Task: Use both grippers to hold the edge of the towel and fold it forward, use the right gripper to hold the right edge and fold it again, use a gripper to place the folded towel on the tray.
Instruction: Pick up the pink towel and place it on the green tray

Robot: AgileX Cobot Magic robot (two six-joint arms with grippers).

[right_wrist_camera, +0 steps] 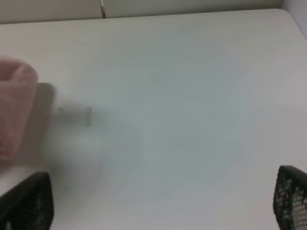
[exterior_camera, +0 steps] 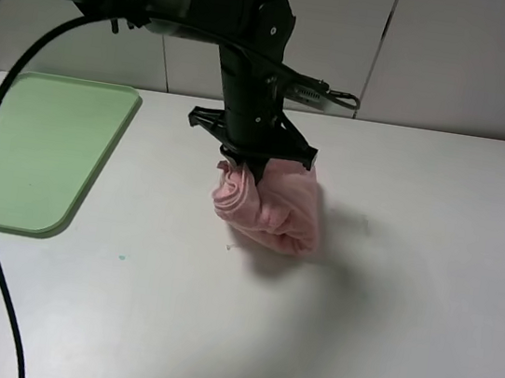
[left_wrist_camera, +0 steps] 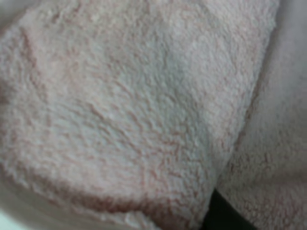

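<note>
A: Starting nearest the camera, what is showing?

B: Bare white table (exterior_camera: 241, 338) is filling the foreground. Beyond it, near the middle, the towel (exterior_camera: 274, 206) is bunching into a pink, rumpled bundle, and it appears to be hanging under the left hand (exterior_camera: 246, 165).

A: Is that hand gripping it?

B: It is pinching the towel's top, its jaws nearly shut on the cloth. The left wrist view is filling with blurred fluffy terry (left_wrist_camera: 134, 105), so the cloth is pressing right up against that camera.

A: And the right hand (right_wrist_camera: 158, 211)?

B: It is standing wide open over empty table, holding nothing, with the towel (right_wrist_camera: 14, 105) off to one side.

A: How far along is the job looking?

B: The folds seem to be done, though loosely. Carrying the towel to the tray (exterior_camera: 41, 155) is remaining; the tray is lying empty at the far left, well apart from the bundle.
</note>
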